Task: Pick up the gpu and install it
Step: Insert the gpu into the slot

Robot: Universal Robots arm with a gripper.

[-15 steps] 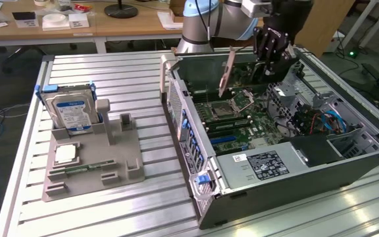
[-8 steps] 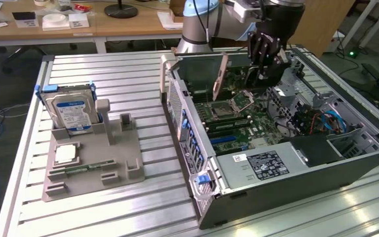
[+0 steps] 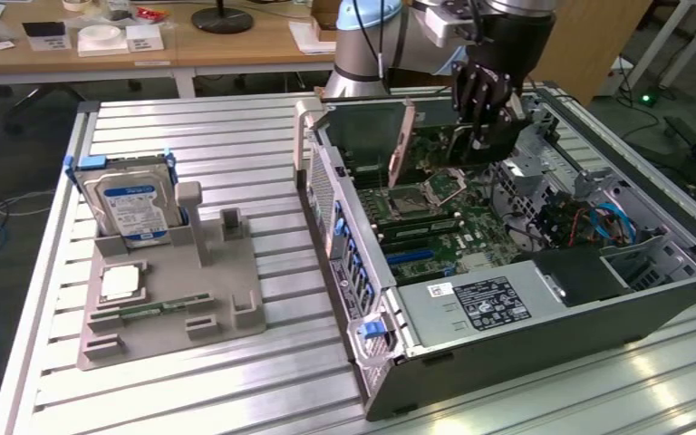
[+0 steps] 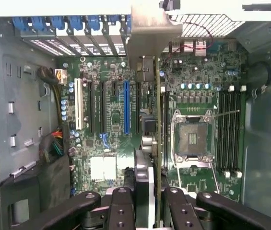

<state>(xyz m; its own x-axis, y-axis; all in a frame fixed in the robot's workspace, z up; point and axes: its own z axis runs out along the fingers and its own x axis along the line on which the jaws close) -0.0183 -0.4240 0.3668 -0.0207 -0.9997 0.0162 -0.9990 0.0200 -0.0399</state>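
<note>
Exterior view first: the gripper [image 3: 489, 136] hangs in the upper middle of the frame, reaching down into the open computer case [image 3: 506, 308]. It is clamped on the gpu [image 3: 427, 136], which stands on edge with its metal end bracket pointing to the exterior view's left, towards the rear wall of the case. The card's lower edge looks to be well above the motherboard [image 3: 445, 245], so I'd say it is not pushed home yet. Over on the exterior view's left, the grey holder [image 3: 167, 290] keeps the hard drive [image 3: 130, 204] upright, with the memory stick [image 3: 155, 308] lying flat in it. So the pick-up is done and the card is over the machine.

Wrist view next: the gpu [image 4: 158, 143] shows as a very thin edge running away from the gripper [image 4: 157, 203], whose fingers [image 4: 173, 206] are narrowed tight on either side of it. The card lies lengthwise between the blue slot [image 4: 125, 103] and the CPU socket [image 4: 193, 139], beside a row of dark slots. Its bracket looms large over the rear openings of the case, which suggests it rides high. I cannot tell which slot it sits over. Lining up and seating are what is left.
</note>
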